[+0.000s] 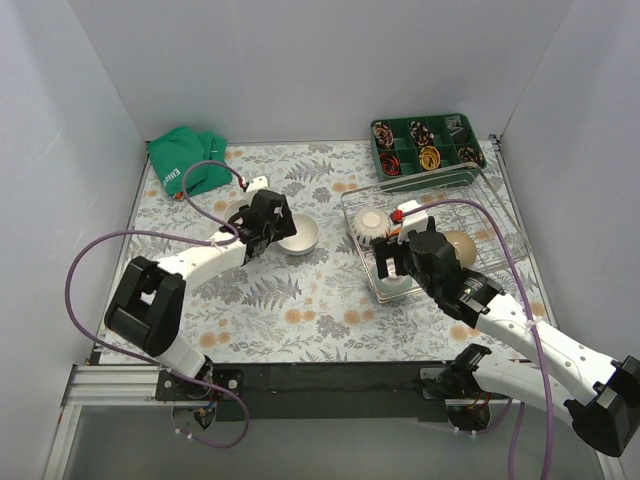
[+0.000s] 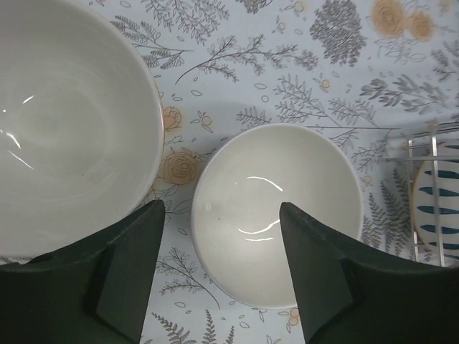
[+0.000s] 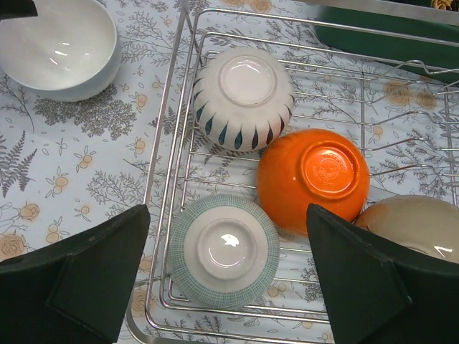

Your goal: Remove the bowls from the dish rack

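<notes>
White walls (image 1: 300, 60) close round a leaf-printed surface (image 1: 300, 300). The dish rack (image 1: 497, 232) stands on its right half, just in front of a green tray (image 1: 425, 148).

In the right wrist view we see four bowls in the rack, all upside down:
- a pale green bowl (image 3: 224, 249) with a fine check, in the near left corner
- an orange bowl (image 3: 312, 179), glossy, touching it
- a white bowl with dark blue leaf strokes (image 3: 244, 97) behind them
- a beige bowl (image 3: 412, 226), half cut off at the right edge

The right tool (image 3: 228, 215) hangs over the rack with its fingers spread wide and nothing between them. The pale green bowl lies directly beneath, centred in the gap, foot ring up. We judge that this relation decides the coming move: a straight descent would put the fingers on either side of it. Being round, the bowl offers no long axis to line up with. The orange bowl pressing its side and the rack wire at the left leave little room for the fingers.

The left tool (image 2: 221, 215) is well apart from the rack, so the right arm is plainly the nearer one. It is also wide open and grips nothing. It hovers above a small white bowl (image 2: 276, 215) that sits upright on the surface just beside a larger white bowl (image 2: 64, 122) — two bowls out of the rack, we take it, and four left to lift.
</notes>
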You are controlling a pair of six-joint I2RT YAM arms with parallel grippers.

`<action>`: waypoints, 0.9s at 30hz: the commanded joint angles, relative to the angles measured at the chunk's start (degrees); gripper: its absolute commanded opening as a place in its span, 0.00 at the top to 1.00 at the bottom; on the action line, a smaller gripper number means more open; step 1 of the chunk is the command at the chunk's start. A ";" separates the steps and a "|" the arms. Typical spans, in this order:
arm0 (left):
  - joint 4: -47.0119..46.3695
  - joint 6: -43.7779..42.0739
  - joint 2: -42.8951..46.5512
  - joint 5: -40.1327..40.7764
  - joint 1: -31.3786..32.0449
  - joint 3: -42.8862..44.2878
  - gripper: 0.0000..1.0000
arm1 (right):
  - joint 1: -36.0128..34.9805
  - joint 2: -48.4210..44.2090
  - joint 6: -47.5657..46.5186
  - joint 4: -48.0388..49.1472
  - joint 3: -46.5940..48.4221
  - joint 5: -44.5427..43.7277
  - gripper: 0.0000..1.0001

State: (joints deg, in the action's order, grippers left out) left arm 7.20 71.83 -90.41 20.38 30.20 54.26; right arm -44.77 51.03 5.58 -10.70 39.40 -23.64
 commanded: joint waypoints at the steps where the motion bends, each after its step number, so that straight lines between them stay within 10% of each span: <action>1: 2.19 0.06 7.96 -2.09 0.13 1.02 0.27 | 0.74 -0.22 1.62 -0.28 0.68 -0.79 0.02; 8: 7.47 -2.39 17.71 -5.53 0.04 1.73 0.02 | 3.98 1.09 3.20 -4.59 2.87 -2.29 0.02; 27: 11.87 -13.73 38.02 -3.16 0.04 -9.69 0.02 | 30.08 3.56 8.65 -11.80 6.31 7.28 0.02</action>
State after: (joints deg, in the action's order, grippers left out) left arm 18.06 61.60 -54.52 16.23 30.20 46.59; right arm -19.86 54.94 12.12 -21.91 43.09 -19.73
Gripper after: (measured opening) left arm 0.982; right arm 0.976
